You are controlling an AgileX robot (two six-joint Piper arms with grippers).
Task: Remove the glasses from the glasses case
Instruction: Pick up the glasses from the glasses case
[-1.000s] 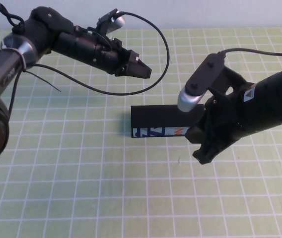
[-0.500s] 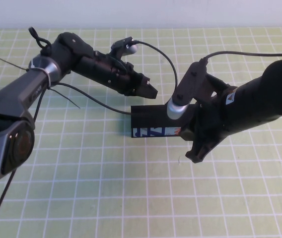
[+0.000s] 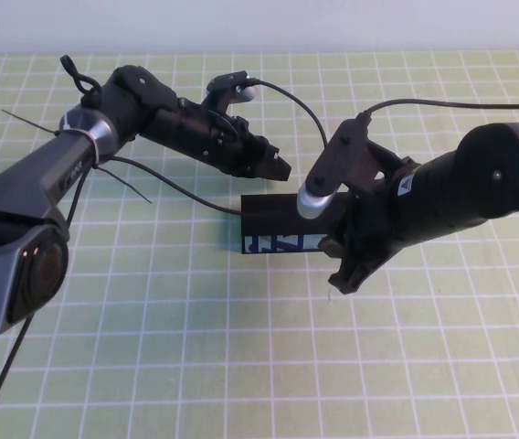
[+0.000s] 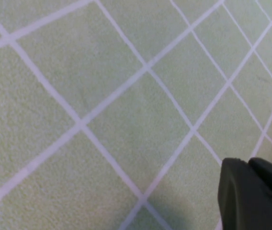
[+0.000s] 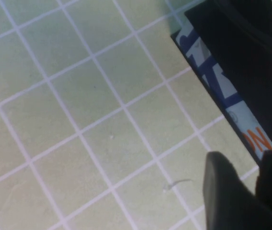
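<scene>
Bench (image 3: 150,347) surface is a green mat with a white grid, seen from the raised camera. Left arm enters from the near left edge and reaches up and across toward the middle; a black cable loops off it over the mat. Left gripper (image 3: 276,167) sits at the end of that arm, just behind the left rear corner of the glasses case (image 3: 278,219), close to it but whether it touches cannot be told. In the high view its black tips appear drawn together to a point, and the left wrist view shows only a dark corner of one fingertip over bare mat; the gripper is closed. Glasses case lies near the bench middle, long side running left to right, lid down flat and black on top, its white front side with blue and orange print facing the robot. Glasses are not visible. Right arm comes in from the right edge and covers the right end of the case, its wrist camera housing standing over the lid. Right gripper (image 3: 346,274) is at the front right of the case, tips pointing down at the mat just in front of the printed side; the right wrist view shows two dark fingers (image 5: 224,191) with a narrow gap between them, nothing held, next to the orange print.
</scene>
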